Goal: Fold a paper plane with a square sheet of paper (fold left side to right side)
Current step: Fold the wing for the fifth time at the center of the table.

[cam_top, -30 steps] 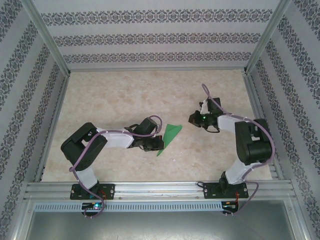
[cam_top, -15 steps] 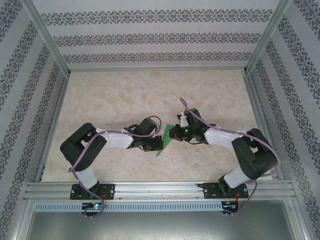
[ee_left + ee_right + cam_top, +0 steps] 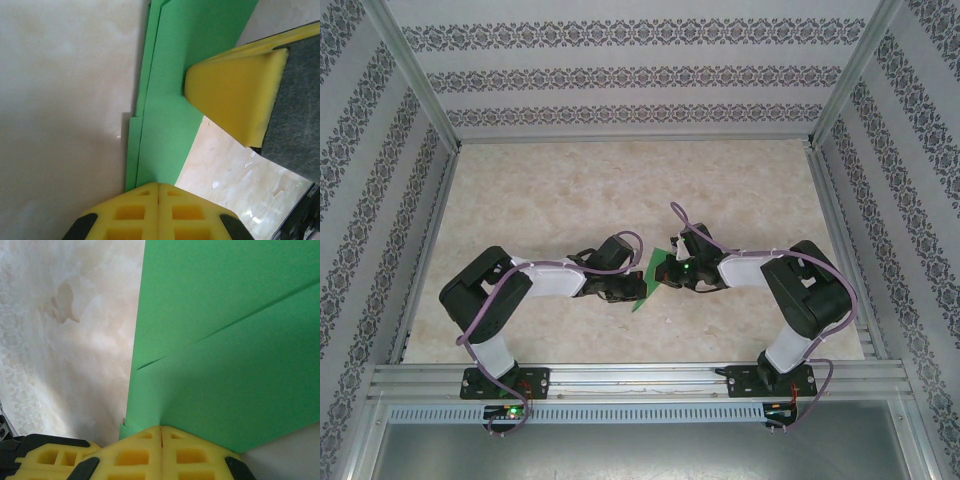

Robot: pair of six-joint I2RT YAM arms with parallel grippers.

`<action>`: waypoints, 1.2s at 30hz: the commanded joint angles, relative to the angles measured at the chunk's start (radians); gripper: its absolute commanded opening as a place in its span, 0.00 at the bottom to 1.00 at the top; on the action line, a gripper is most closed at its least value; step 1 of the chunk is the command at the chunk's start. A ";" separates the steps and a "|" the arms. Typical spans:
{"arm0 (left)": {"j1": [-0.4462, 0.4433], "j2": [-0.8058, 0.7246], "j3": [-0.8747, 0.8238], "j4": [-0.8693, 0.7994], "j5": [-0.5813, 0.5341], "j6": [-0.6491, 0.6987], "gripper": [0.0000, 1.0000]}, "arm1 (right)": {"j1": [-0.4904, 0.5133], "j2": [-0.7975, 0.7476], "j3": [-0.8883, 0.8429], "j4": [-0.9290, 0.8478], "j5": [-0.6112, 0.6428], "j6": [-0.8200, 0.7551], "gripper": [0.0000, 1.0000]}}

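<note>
Left end effector (image 3: 623, 290): my two yellow tips are pressed together with no gap between them. They sit partway along the green paper (image 3: 170, 90) and touch it. I cannot tell whether a layer is nipped between them.
Right end effector (image 3: 665, 272): it is closed as well, the tips meeting along a thin seam. They rest against the edge of the paper, by a corner that curls up a little beside them. I cannot make out a grip on the sheet.
Green paper: it is folded into a long, narrow, pointed shape of overlapping layers. It lies flat on the surface (image 3: 570, 190), near the middle and towards the near edge, between my two end effectors.
Layers: from my left wrist, stepped edges show along one long side. From my right wrist, a slanted flap edge crosses the sheet.
Contact: from my left wrist, one of my right fingers (image 3: 232, 95) rests on the paper's far long edge.
Arms: both reach inward, so the end effectors stand close together over the paper.
</note>
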 commanded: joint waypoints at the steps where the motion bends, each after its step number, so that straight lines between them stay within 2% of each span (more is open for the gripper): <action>1: 0.008 -0.048 0.031 -0.078 0.003 0.009 0.06 | 0.013 0.050 -0.020 -0.058 0.061 -0.017 0.00; 7: 0.015 -0.112 0.063 -0.104 0.055 0.004 0.06 | 0.015 0.081 -0.035 -0.065 0.073 -0.033 0.00; 13: -0.001 -0.112 0.021 -0.050 0.131 -0.069 0.04 | 0.015 0.078 -0.036 -0.090 0.099 -0.050 0.00; 36: -0.001 -0.008 -0.026 0.012 0.121 -0.084 0.03 | 0.015 0.096 -0.022 -0.141 0.119 -0.086 0.00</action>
